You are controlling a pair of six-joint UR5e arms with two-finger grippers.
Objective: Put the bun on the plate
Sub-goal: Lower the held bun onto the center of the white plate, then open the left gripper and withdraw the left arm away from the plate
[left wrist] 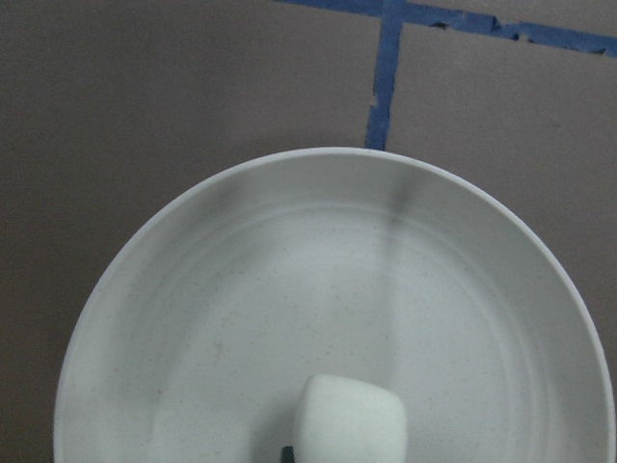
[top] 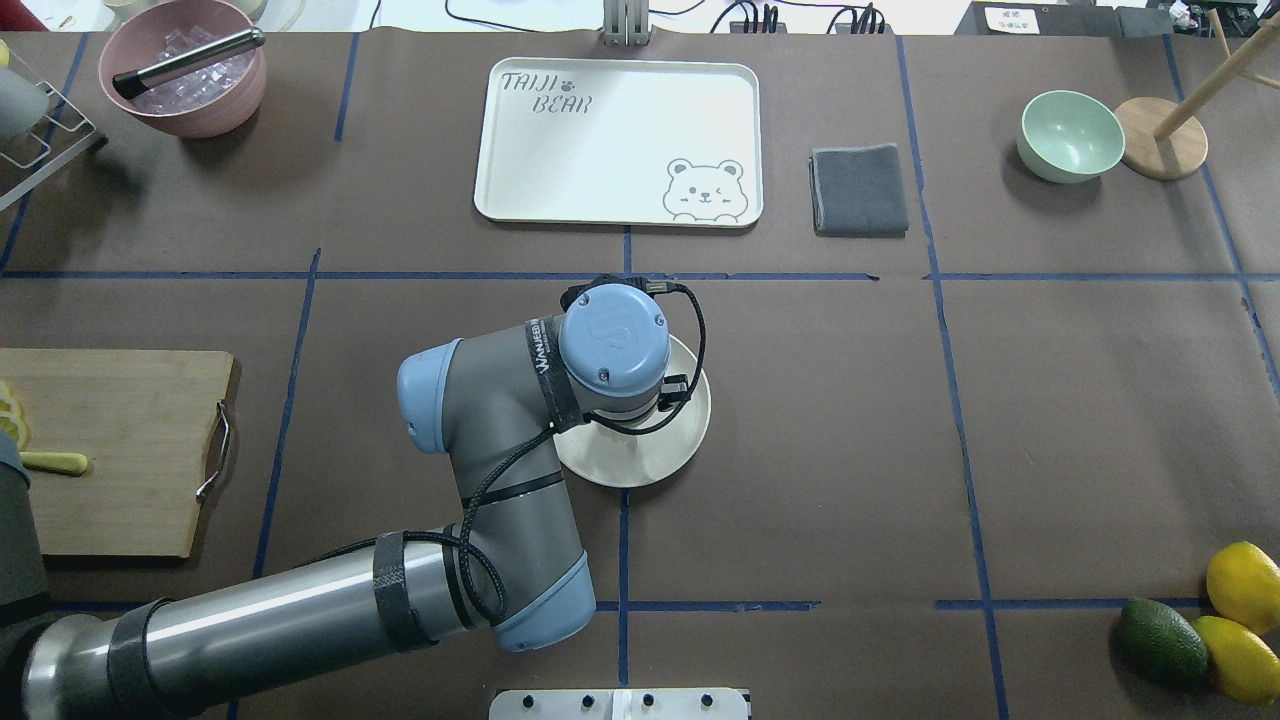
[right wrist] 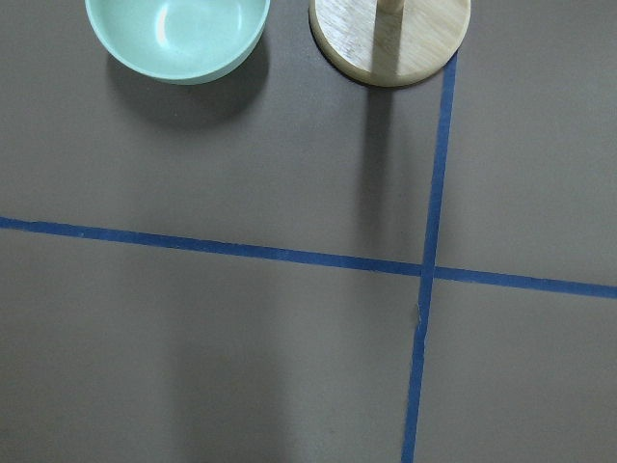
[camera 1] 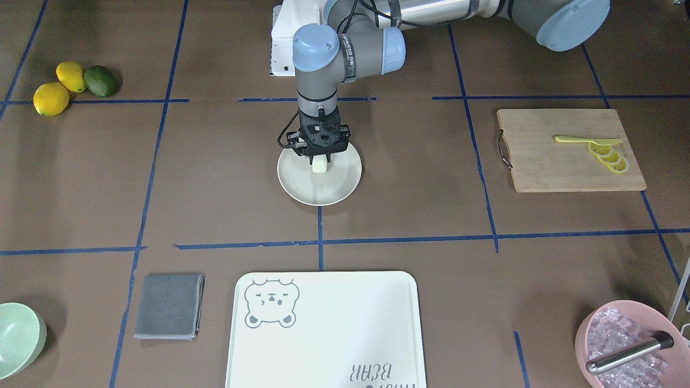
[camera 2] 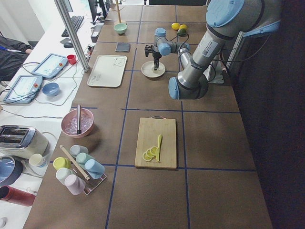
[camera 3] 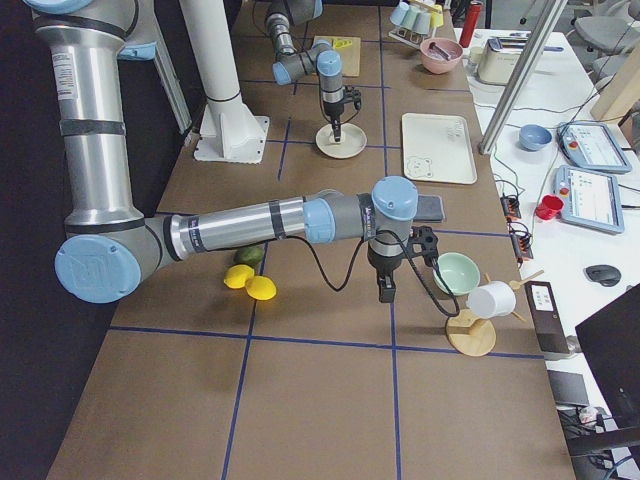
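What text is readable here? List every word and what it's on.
"TAIJI BEAR": on the white tray, beside a bear drawing.
Lettering on the black strap around the left arm: too blurred to read.
White label beyond the table's far edge: too small to read.

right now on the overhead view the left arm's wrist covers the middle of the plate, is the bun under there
observer: yes, the front view shows the bun over the plate, right below the left jaws and well inside the rim.
operator: ok so have the jaws let go of it
observer: it doesn't look so. in the front view the jaws sit close on both sides of the bun. i can't tell from any view if it touches the plate.
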